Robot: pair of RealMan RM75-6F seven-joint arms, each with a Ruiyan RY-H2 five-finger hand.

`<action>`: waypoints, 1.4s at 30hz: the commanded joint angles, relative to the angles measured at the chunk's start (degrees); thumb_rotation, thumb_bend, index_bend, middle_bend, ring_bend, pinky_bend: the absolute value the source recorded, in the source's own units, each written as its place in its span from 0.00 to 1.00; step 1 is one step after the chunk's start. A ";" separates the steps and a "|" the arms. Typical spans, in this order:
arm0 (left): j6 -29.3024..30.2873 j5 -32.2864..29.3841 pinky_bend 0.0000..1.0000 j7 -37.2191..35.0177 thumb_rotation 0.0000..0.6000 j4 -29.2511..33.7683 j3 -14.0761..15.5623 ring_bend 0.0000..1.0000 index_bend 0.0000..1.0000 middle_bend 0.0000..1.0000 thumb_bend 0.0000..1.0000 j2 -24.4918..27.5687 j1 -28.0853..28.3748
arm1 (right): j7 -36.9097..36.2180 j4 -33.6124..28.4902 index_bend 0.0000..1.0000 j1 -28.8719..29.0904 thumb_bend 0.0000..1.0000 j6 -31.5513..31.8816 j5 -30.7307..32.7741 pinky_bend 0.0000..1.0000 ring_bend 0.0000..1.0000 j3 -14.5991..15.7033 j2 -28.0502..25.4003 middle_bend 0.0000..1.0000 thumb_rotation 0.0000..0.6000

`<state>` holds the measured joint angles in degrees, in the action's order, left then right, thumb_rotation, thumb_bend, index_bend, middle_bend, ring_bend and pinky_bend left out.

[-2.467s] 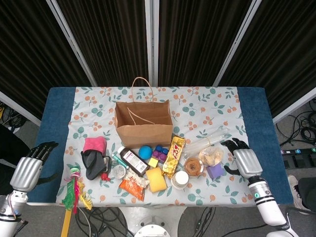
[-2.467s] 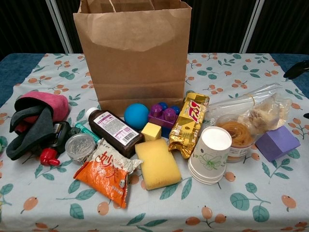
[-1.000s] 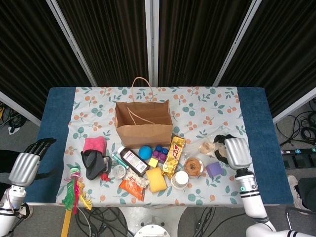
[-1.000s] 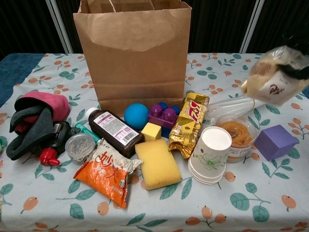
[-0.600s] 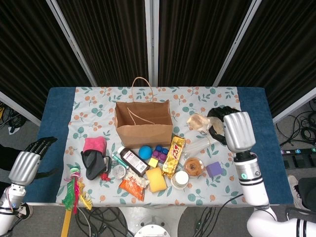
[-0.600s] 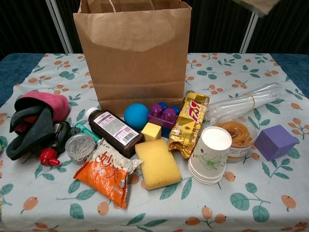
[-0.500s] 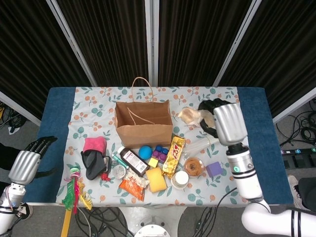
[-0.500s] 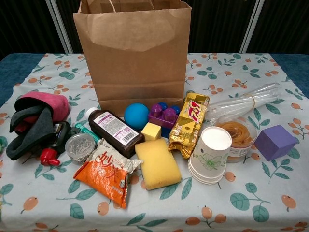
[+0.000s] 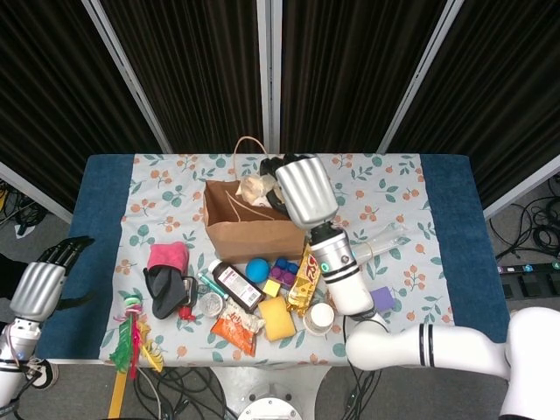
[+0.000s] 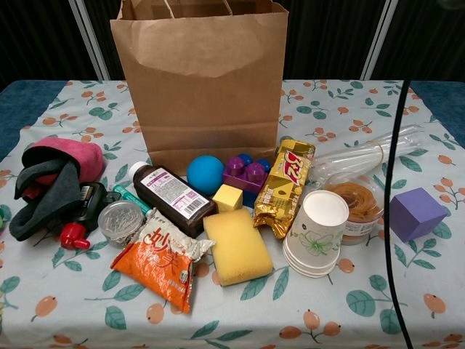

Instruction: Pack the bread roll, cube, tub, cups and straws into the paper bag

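Note:
My right hand [image 9: 302, 190] hangs over the open mouth of the brown paper bag [image 9: 254, 231] and holds the bread roll [image 9: 255, 187] in its clear wrapper at the bag's top edge. On the right of the table lie the purple cube [image 10: 415, 213], the clear tub [image 10: 356, 201] of brown rubber bands, the stacked paper cups [image 10: 317, 233] and the bagged straws [image 10: 363, 155]. In the head view my right forearm hides the tub. My left hand [image 9: 38, 286] hovers off the table's left front corner, holding nothing. The chest view shows neither hand.
In front of the bag [image 10: 200, 80] lie a gold snack bar [image 10: 285, 187], yellow sponge [image 10: 237, 246], blue ball [image 10: 205, 174], purple blocks [image 10: 245, 172], brown bottle [image 10: 172, 198], orange packet [image 10: 161, 259] and pink-and-black cloth [image 10: 52, 178]. A black cable [image 10: 390, 218] hangs at the right.
My right hand took the bread roll from beside the tub, lifted it and carried it left to above the bag's mouth. The left hand has barely moved.

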<state>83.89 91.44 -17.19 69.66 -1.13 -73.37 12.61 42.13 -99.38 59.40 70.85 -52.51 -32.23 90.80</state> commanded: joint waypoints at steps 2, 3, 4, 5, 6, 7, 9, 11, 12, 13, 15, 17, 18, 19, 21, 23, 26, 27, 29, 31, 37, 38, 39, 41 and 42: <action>-0.37 -0.29 0.27 -0.69 1.00 -0.89 -0.10 0.18 0.20 0.26 0.13 -0.34 0.23 | -0.26 1.96 0.66 1.17 0.22 -2.03 3.87 0.58 0.43 0.95 1.09 0.53 1.00; -0.43 -0.33 0.27 -0.83 1.00 -1.04 -0.13 0.18 0.20 0.26 0.13 -0.39 0.28 | -0.84 1.65 0.57 1.09 0.12 -2.92 4.64 0.51 0.35 1.14 0.69 0.48 1.00; -0.49 -0.35 0.27 -0.97 1.00 -1.22 -0.16 0.18 0.20 0.26 0.13 -0.42 0.37 | -1.66 1.17 0.52 0.97 0.08 -3.90 5.53 0.46 0.31 1.21 0.06 0.46 1.00; -0.51 -0.35 0.27 -1.07 1.00 -1.32 -0.19 0.18 0.20 0.26 0.13 -0.45 0.43 | -2.19 0.89 0.46 0.90 0.03 -4.38 5.86 0.41 0.26 1.27 -0.40 0.42 1.00; -0.52 -0.35 0.27 -1.13 1.00 -1.39 -0.22 0.18 0.20 0.26 0.13 -0.47 0.50 | -2.59 0.71 0.40 0.85 0.00 -4.58 5.91 0.36 0.22 1.37 -0.80 0.38 1.00; -0.53 -0.32 0.27 -1.19 1.00 -1.45 -0.24 0.18 0.20 0.26 0.13 -0.49 0.58 | -3.03 0.53 0.37 0.80 0.00 -4.57 5.60 0.35 0.20 1.50 -1.29 0.37 1.00; -0.46 -0.23 0.27 -1.17 1.00 -1.45 -0.23 0.18 0.20 0.26 0.13 -0.52 0.65 | -3.91 -0.02 0.34 0.59 0.00 -4.10 5.00 0.32 0.18 1.54 -1.89 0.34 1.00; -0.37 -0.11 0.27 -1.04 1.00 -1.33 -0.19 0.18 0.20 0.26 0.13 -0.53 0.71 | -4.62 -1.07 0.33 0.16 0.00 -2.87 3.90 0.32 0.18 1.51 -2.77 0.33 1.00; -0.32 -0.07 0.27 -0.97 1.00 -1.21 -0.15 0.18 0.20 0.26 0.13 -0.53 0.70 | -4.99 -1.79 0.33 -0.16 0.00 -2.13 3.21 0.32 0.18 1.44 -3.26 0.33 1.00; -0.27 -0.01 0.27 -0.85 1.00 -1.02 -0.08 0.18 0.20 0.26 0.13 -0.51 0.67 | -5.40 -2.86 0.33 -0.73 0.00 -0.96 2.04 0.32 0.18 1.38 -4.08 0.33 1.00; -0.15 0.17 0.27 -0.54 1.00 -0.66 0.07 0.18 0.20 0.26 0.13 -0.40 0.63 | -5.90 -4.98 0.33 -1.93 0.00 0.83 0.20 0.32 0.18 1.36 -5.82 0.33 1.00; 0.12 0.41 0.27 -0.12 1.00 -0.07 0.19 0.18 0.20 0.26 0.13 -0.19 0.58 | -6.58 -8.59 0.33 -4.29 0.00 3.11 -2.17 0.32 0.18 1.87 -8.65 0.33 1.00; 0.27 0.50 0.27 0.08 1.00 0.23 0.22 0.18 0.20 0.26 0.13 -0.10 0.55 | -6.70 -10.22 0.33 -5.52 0.00 3.94 -3.14 0.32 0.18 2.44 -10.04 0.34 1.00; 0.52 0.61 0.27 0.38 1.00 0.71 0.26 0.18 0.20 0.26 0.13 0.04 0.46 | -6.57 -13.08 0.33 -7.90 0.00 5.32 -4.82 0.32 0.18 4.00 -12.47 0.34 1.00; 0.80 0.80 0.27 0.88 1.00 1.43 0.41 0.18 0.20 0.26 0.13 0.26 0.32 | -6.04 -17.29 0.33 -11.94 0.00 6.53 -6.98 0.32 0.19 7.78 -16.48 0.34 1.00; 0.95 1.02 0.27 1.45 1.00 2.12 0.65 0.18 0.20 0.26 0.13 0.46 0.17 | -5.64 -22.01 0.33 -17.20 0.00 6.95 -8.31 0.32 0.18 13.79 -21.35 0.34 1.00; 1.03 1.11 0.27 1.98 1.00 2.76 0.95 0.18 0.20 0.26 0.13 0.54 -0.08 | -6.51 -24.82 0.33 -24.19 0.00 6.82 -10.49 0.32 0.18 23.18 -26.56 0.34 1.00; 0.96 1.12 0.27 2.10 1.00 2.90 1.08 0.18 0.20 0.26 0.13 0.48 -0.15 | -7.33 -24.56 0.33 -26.45 0.00 6.53 -11.08 0.32 0.18 26.37 -27.75 0.34 1.00; 0.82 1.17 0.27 2.26 1.00 2.97 1.27 0.18 0.20 0.26 0.13 0.32 -0.21 | -9.23 -23.21 0.33 -29.11 0.00 5.62 -11.52 0.32 0.18 30.09 -28.62 0.34 1.00; 0.68 1.32 0.27 2.32 1.00 3.04 1.46 0.18 0.20 0.26 0.13 0.14 -0.19 | -10.90 -20.40 0.33 -31.04 0.00 4.05 -11.55 0.32 0.19 33.05 -28.69 0.35 1.00; 0.73 1.53 0.27 2.10 1.00 2.63 1.71 0.18 0.20 0.26 0.13 -0.37 -0.30 | -14.07 -11.67 0.33 -33.58 0.00 0.47 -13.77 0.30 0.18 36.69 -25.61 0.34 1.00; 0.75 1.54 0.27 2.03 1.00 2.48 1.75 0.18 0.20 0.26 0.13 -0.40 -0.33 | -14.52 -10.77 0.33 -33.74 0.00 0.13 -14.30 0.30 0.17 36.78 -25.07 0.34 1.00; 0.78 1.54 0.27 1.93 1.00 2.34 1.79 0.18 0.20 0.26 0.13 -0.44 -0.38 | -14.72 -9.99 0.32 -33.83 0.00 -0.05 -14.86 0.29 0.17 36.77 -24.57 0.34 1.00; 1.05 1.45 0.27 1.61 1.00 2.04 1.77 0.18 0.20 0.26 0.13 -0.53 -0.56 | -14.68 -8.73 0.32 -33.96 0.00 -0.30 -15.81 0.29 0.16 36.57 -23.46 0.34 1.00; 1.31 1.44 0.27 1.46 1.00 1.87 1.73 0.18 0.20 0.26 0.13 -0.63 -0.67 | -14.67 -8.38 0.32 -33.98 0.00 -0.45 -16.00 0.28 0.16 36.40 -23.01 0.34 1.00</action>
<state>85.00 92.91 -15.58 71.68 0.63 -73.91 12.05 27.89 -108.55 25.84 70.98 -67.76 4.02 66.95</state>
